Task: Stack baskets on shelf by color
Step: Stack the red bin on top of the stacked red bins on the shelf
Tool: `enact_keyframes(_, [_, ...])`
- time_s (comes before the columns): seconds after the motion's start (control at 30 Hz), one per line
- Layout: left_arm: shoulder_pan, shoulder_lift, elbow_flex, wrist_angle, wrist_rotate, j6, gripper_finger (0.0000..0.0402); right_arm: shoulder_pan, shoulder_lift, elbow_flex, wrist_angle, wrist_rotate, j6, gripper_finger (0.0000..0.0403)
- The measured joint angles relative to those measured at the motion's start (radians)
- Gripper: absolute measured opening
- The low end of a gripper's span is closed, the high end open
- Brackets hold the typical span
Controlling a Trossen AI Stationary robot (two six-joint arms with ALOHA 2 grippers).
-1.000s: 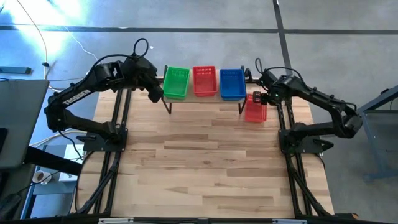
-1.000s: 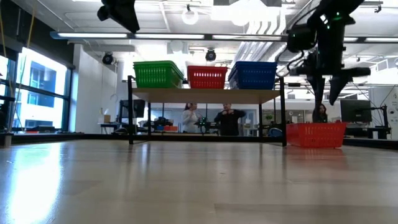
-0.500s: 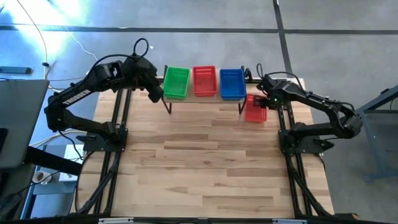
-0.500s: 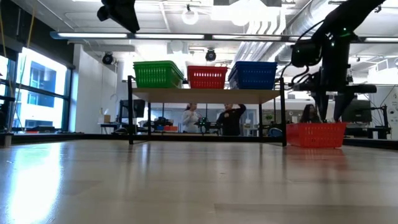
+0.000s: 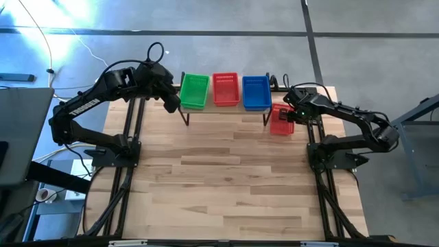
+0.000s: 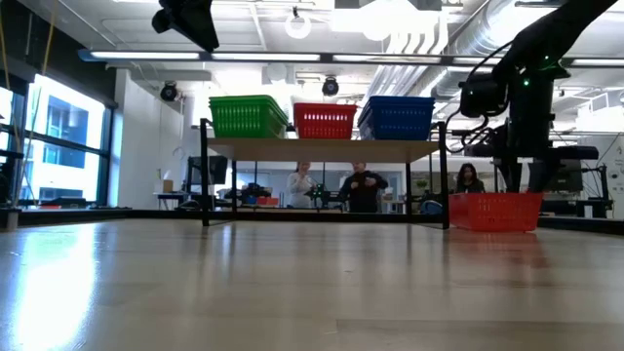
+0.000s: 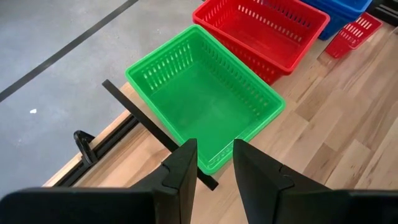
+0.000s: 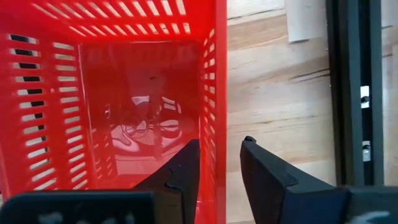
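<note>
On the shelf (image 6: pixel 322 150) at the table's far edge stand a green basket (image 5: pixel 194 90), a red basket (image 5: pixel 226 89) and a blue basket (image 5: pixel 256 92) in a row. Another red basket (image 5: pixel 278 121) rests by its bottom on the table, right of the shelf. My right gripper (image 8: pixel 219 163) points down into it, open, with one finger inside and one outside its side wall. My left gripper (image 7: pixel 214 163) hangs open and holds nothing, above the near left of the green basket (image 7: pixel 205 99). My right gripper straddles the red basket's right side wall (image 8: pixel 214 134) from above, one finger inside the basket and one outside. A strip of table shows between the outer finger (image 8: pixel 264 171) and the wall. Whether the inner finger touches the wall I cannot tell.
The shelf's black legs (image 6: pixel 446 175) stand close to the left of the red basket on the table. The right arm's black base frame (image 8: pixel 351 93) runs along the table's right side. Bare wooden tabletop (image 5: pixel 226 178) lies in front. People move in the room behind.
My right gripper has come down from above the red basket on the table, until its fingers stand inside and outside the basket's right wall. The basket stays on the table.
</note>
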Motion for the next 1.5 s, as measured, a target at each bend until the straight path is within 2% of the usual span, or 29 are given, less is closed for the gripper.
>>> enact_keyframes(0.27, [0.0,0.0,0.0,0.0,0.0,0.0,0.0094,0.0,0.082,0.0,0.06,-0.038,-0.019,0.0066])
enact_keyframes(0.47, [0.0,0.0,0.0,0.0,0.0,0.0,0.0094,0.001,0.094,0.0,0.062,-0.044,-0.019,0.0007])
enact_keyframes(0.67, [0.0,0.0,0.0,0.0,0.0,0.002,0.0094,0.001,0.093,0.035,0.019,-0.03,-0.023,0.0002])
enact_keyframes(1.03, [0.0,0.0,0.0,0.0,0.0,0.011,0.0094,0.001,0.09,0.211,-0.208,0.087,-0.062,0.0])
enact_keyframes(1.17, [0.0,0.0,0.0,0.0,0.0,0.011,0.0094,0.001,0.066,0.267,-0.252,0.1,-0.064,0.0])
enact_keyframes(1.5, [0.0,0.0,0.0,-0.001,0.0,0.011,0.0094,0.001,-0.017,0.454,-0.465,0.218,-0.024,0.0])
